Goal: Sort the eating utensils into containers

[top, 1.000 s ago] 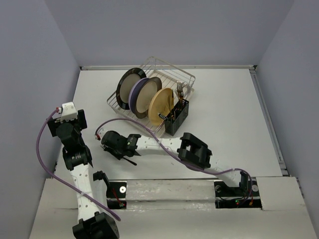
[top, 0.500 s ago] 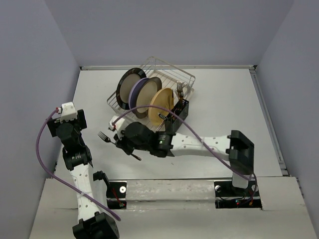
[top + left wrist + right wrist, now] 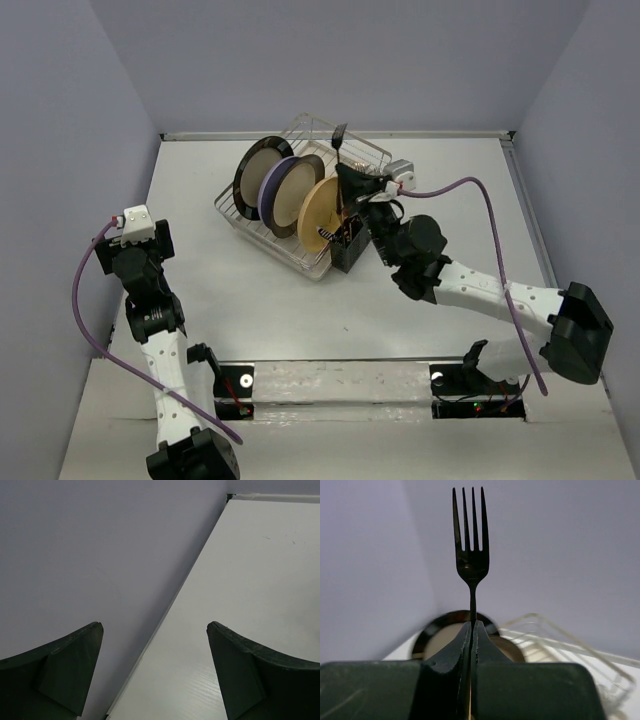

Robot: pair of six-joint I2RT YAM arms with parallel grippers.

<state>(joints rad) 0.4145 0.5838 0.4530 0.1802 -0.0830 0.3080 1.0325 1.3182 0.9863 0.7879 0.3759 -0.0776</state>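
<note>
- right fingers (image 3: 455, 652) clamp a dark fork (image 3: 470, 565), tines up; black holder (image 3: 352, 252) just below them.
- left fingers (image 3: 65, 665) gape, idle.
- nothing else lies loose; this drop seems last.

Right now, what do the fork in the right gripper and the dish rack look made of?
The fork looks like metal with a dark glossy finish: thin stiff tines and a small glint at the neck, though backlighting may darken it. The dish rack is thin bent wire, silvery, probably plated steel. The right gripper is shut on the fork.
</note>
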